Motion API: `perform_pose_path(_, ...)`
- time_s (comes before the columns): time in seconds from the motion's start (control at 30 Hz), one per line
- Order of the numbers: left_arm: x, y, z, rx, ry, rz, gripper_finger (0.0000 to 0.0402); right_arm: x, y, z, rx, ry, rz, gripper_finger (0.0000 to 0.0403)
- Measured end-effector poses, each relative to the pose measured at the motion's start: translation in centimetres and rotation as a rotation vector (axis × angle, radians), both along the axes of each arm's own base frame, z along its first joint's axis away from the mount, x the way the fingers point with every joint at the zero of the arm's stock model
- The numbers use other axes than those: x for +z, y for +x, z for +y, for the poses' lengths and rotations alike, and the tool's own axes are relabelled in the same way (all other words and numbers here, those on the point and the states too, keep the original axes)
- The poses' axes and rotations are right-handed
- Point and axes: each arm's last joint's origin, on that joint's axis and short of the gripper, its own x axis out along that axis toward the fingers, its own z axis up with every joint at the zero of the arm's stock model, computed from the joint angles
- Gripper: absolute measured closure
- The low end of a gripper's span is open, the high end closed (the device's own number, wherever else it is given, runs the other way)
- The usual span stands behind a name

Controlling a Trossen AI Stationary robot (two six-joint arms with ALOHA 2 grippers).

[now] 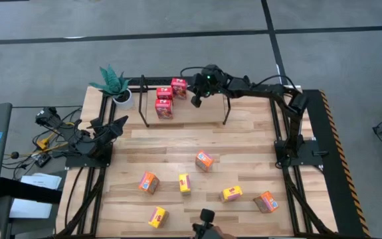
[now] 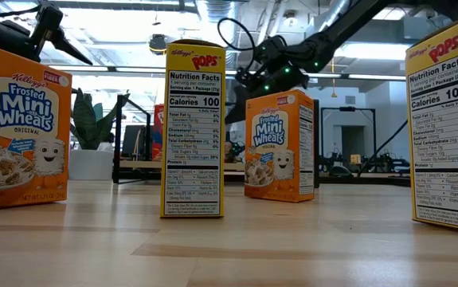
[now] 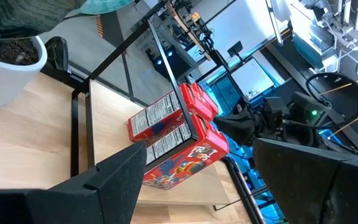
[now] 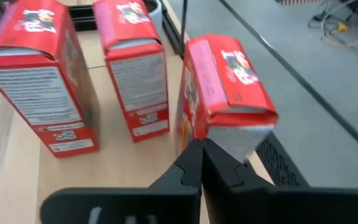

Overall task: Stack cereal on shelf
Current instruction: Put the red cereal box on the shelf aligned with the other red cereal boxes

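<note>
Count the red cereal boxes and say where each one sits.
3. All are on the shelf at the table's far side: two red boxes near the plant, and a third red box beside the shut right gripper.

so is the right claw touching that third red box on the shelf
Cannot tell. In the right wrist view the shut right claw overlaps the red box, but neither contact nor gap shows plainly.
</note>
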Motion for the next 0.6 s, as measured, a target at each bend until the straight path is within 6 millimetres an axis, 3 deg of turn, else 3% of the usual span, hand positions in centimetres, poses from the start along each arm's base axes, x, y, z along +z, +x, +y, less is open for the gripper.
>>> perform_pose_path(0.33,-0.14,-0.02,0.01,0.000,0.007,0.010,0.0116,0.77,0.17,-0.44,-0.019,-0.073,-0.063,0.0394)
perform_pose_path(0.6,-0.16,-0.02,0.02,0.000,0.008,0.012,0.0116,1.03,-0.41,-0.15,-0.034,-0.045,-0.005,0.0373)
